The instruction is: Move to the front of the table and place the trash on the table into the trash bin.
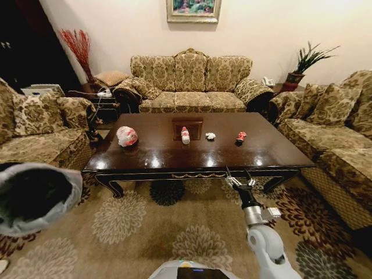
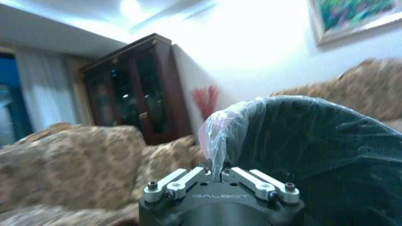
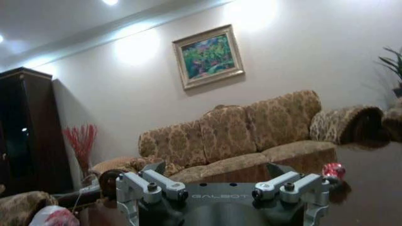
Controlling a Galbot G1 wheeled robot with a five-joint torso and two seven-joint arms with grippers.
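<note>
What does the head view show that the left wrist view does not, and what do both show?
Head view alone: the table with the plastic bag bundle, the bottle, the paper wad and the red wrapper, and the open right gripper at the near edge.
Left wrist view alone: a dark cabinet, and the left gripper shut on the bin's liner.
Both: the trash bin and the floral sofas.

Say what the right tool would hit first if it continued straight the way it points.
Probably the sofa beyond the table: the open right tool sits just before the table, aimed across the top well to the left of the red wrapper. Height is hard to judge.
</note>
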